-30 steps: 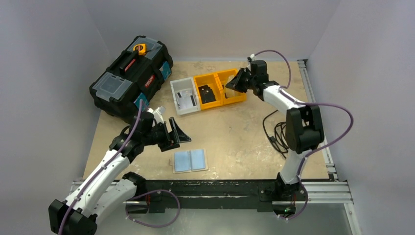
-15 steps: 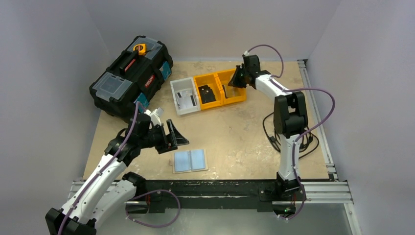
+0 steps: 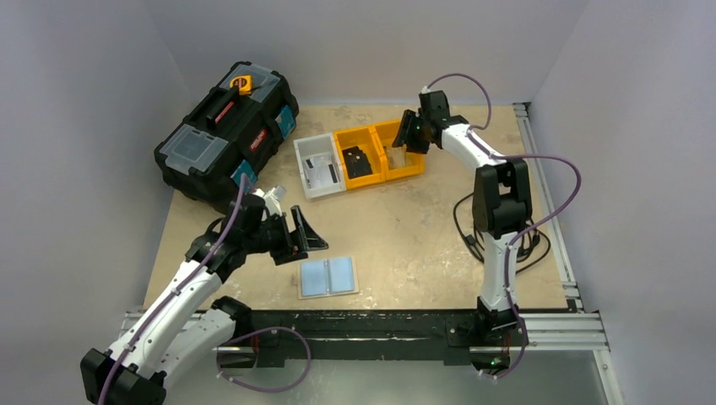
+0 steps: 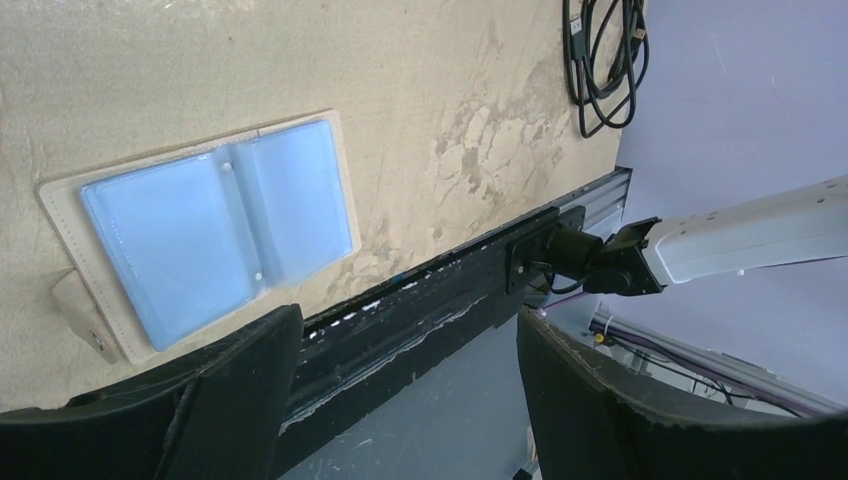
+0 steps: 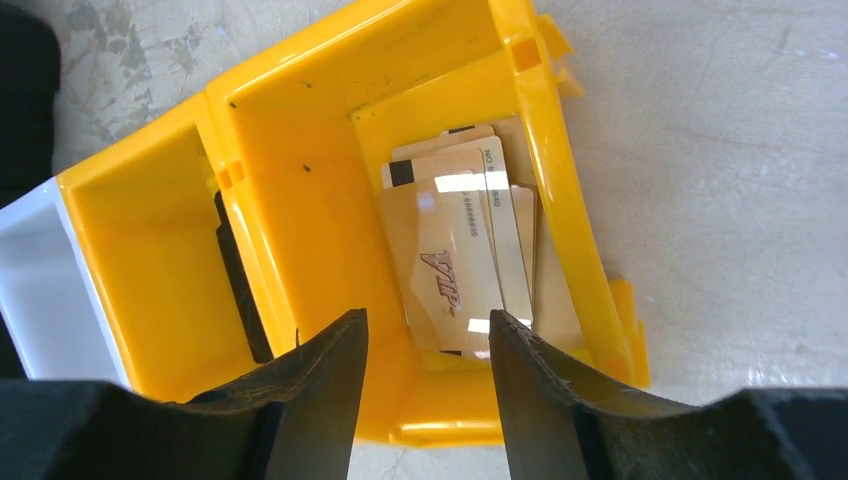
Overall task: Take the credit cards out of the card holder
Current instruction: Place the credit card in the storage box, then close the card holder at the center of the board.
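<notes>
The counter (image 3: 405,228) carries two yellow bins (image 5: 290,130), one white bin (image 3: 299,160), one black toolbox (image 3: 224,135) and one open card holder (image 3: 328,276). At least three credit cards (image 5: 450,270) lie stacked in the far right yellow bin.

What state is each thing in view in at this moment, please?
Pale-edged card holder with clear blue sleeves: lying open and flat on the table, pockets look empty.
Gold credit cards: piled loose in the yellow plastic bin.
Left gripper: open, empty, near the holder.
Right gripper: open, empty, over the cards.
Black plastic toolbox: lid shut.
</notes>
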You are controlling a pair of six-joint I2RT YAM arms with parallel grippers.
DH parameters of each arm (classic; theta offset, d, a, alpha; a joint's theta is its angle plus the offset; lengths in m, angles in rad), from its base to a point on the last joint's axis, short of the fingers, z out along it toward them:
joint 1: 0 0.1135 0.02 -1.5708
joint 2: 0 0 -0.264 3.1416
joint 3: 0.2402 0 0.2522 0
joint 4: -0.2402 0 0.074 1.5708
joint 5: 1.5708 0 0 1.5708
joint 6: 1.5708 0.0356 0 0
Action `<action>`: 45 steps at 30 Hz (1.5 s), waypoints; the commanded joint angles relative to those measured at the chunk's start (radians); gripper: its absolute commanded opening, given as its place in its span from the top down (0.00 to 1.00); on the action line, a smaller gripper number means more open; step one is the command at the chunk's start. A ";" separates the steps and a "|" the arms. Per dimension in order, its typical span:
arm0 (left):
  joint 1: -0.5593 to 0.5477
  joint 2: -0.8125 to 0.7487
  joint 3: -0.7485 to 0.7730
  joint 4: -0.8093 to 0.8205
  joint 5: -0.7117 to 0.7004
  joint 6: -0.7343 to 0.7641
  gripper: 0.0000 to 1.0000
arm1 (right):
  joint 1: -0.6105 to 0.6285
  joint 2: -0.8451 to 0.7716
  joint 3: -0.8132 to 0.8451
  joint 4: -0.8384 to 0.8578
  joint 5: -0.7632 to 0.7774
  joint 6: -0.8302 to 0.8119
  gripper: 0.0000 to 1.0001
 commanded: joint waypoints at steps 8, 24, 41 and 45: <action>-0.222 0.141 0.020 0.054 -0.238 0.020 0.25 | 0.007 -0.349 -0.182 -0.020 0.081 0.034 0.48; -0.586 0.621 0.208 0.034 -0.605 0.056 0.40 | 0.139 -0.813 -0.727 0.078 0.064 0.092 0.48; -0.702 0.908 0.361 -0.142 -0.834 0.022 0.72 | 0.255 -0.937 -1.002 0.147 0.022 0.168 0.48; -0.702 0.875 0.357 -0.132 -0.829 0.029 0.92 | 0.272 -0.951 -1.058 0.187 -0.017 0.197 0.48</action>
